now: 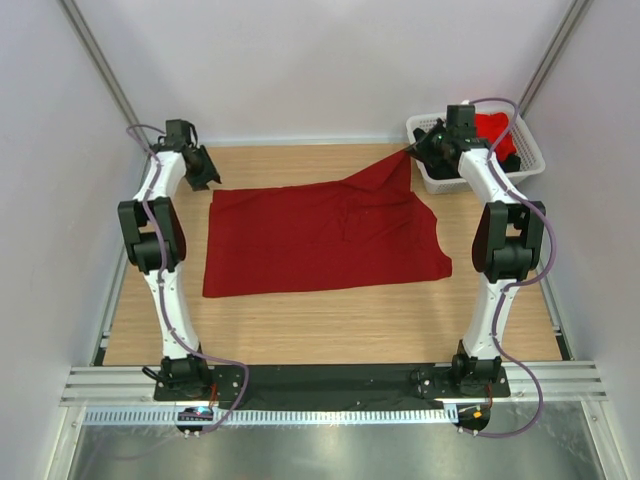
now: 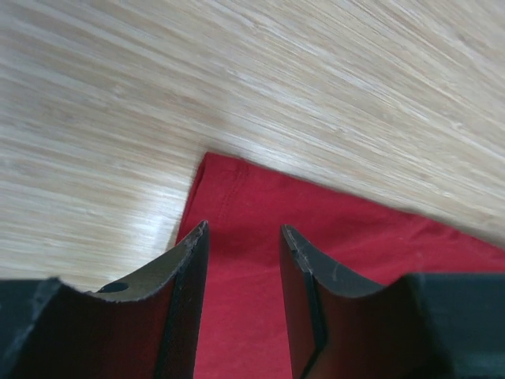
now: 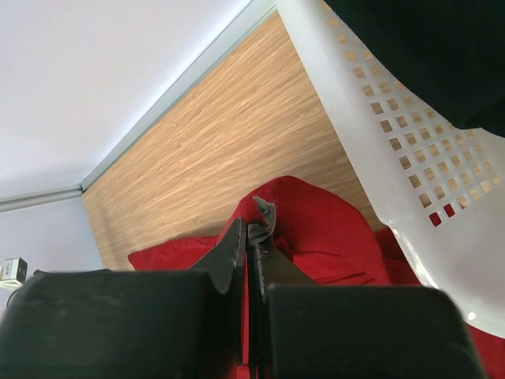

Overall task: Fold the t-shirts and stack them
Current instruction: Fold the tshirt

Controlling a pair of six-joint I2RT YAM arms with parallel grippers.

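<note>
A dark crimson t-shirt [image 1: 320, 240] lies spread flat on the wooden table. Its far right corner is pulled up toward the basket, and my right gripper [image 1: 415, 152] is shut on that corner. In the right wrist view the fingers [image 3: 251, 225] pinch a fold of the red cloth [image 3: 323, 221]. My left gripper [image 1: 207, 178] hovers at the shirt's far left corner. Its jaws [image 2: 245, 229] stand open with nothing between them, and the cloth [image 2: 355, 237] lies flat below. A brighter red t-shirt [image 1: 492, 128] and a black one [image 3: 426, 55] sit in the basket.
A white latticed basket [image 1: 530, 160] stands at the table's far right corner, right beside my right gripper; its wall [image 3: 379, 126] fills the right side of the right wrist view. White walls enclose the table on three sides.
</note>
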